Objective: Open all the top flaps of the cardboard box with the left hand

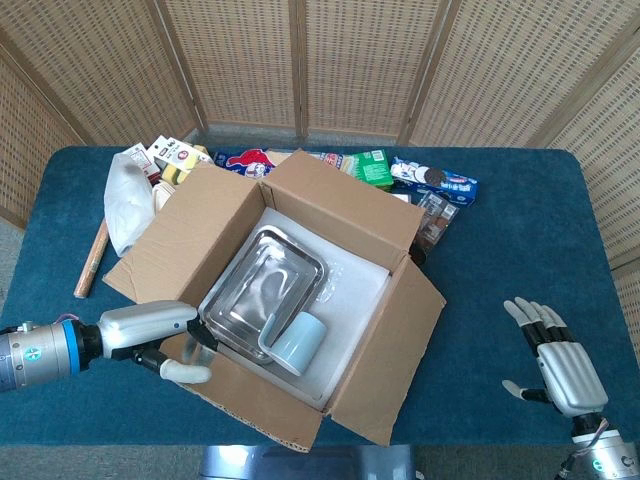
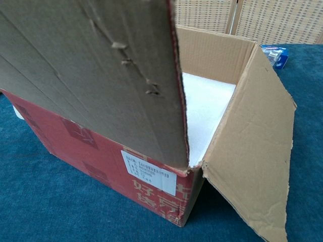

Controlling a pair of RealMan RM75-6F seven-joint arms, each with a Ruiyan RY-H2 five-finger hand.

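The cardboard box (image 1: 290,290) sits mid-table on the blue cloth (image 1: 500,250), turned at an angle to the robot, w/ its mouth up; inside lie a metal tray (image 1: 262,285) and a pale blue cup (image 1: 298,345) on white foam lining (image 1: 355,300), so contents are plainly exposed from the head view. Far flap (image 1: 345,195), right flap (image 1: 395,350) and left flap (image 1: 175,220) are folded outward; the near flap (image 1: 255,400) is the one in play, swung out toward the robot and, judging by the chest view, leaning out over the red front wall (image 2: 101,161) rather than lying flat, prob. because the left hand is under/against its edge. So the task looks nearly done; last flap wants pushing fully down.

Left hand (image 1: 165,340) is at the near-left corner of the box, arm reaching in low from the left; fingers partly curled, thumb out below, touching or pinching the near flap's left edge; can't tell which, since the flap and fingers overlap at that spot; grip unclear. It doesn't show in the chest view, where the flap fills the upper left.

Right hand (image 1: 555,365) rests well apart at the near-right of the table, fingers spread, holding nothing.

Behind the box: a clutter of snack packs (image 1: 430,180), a white plastic bag (image 1: 125,195), a wooden stick (image 1: 90,260); all untouched.
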